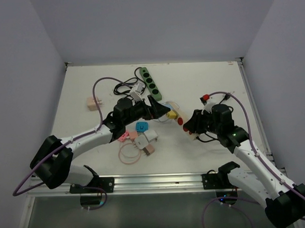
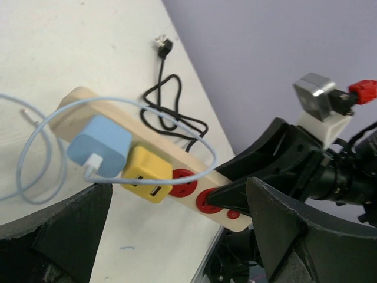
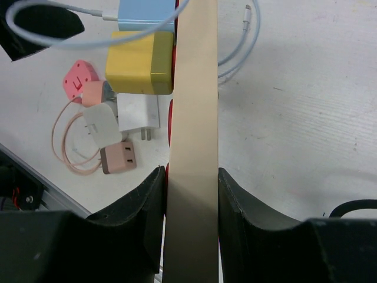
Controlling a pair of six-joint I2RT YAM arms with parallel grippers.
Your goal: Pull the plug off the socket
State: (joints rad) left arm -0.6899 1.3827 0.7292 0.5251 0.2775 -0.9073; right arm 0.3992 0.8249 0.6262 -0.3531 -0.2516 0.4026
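A beige power strip (image 2: 109, 109) with red sockets (image 2: 183, 181) is held off the table. A light blue charger (image 2: 99, 143) with a pale blue cable and a yellow USB plug (image 2: 147, 173) are plugged into it side by side. My right gripper (image 3: 191, 183) is shut on the strip's end, one finger on the socket face, the other on the back; it also shows in the top view (image 1: 187, 125). My left gripper (image 2: 177, 227) is open wide, its fingers (image 2: 291, 227) apart on either side below the yellow plug and touching nothing. In the top view the left gripper (image 1: 157, 108) is right beside the yellow plug (image 1: 169, 114).
A green power strip (image 1: 150, 81) and a black cable (image 1: 124, 88) lie at the back. Loose adapters sit below the left arm: blue (image 1: 141, 126), white (image 1: 151, 138), pink (image 1: 124, 136), plus a pink cable loop (image 1: 129, 154). A peach adapter (image 1: 94, 103) lies at the left.
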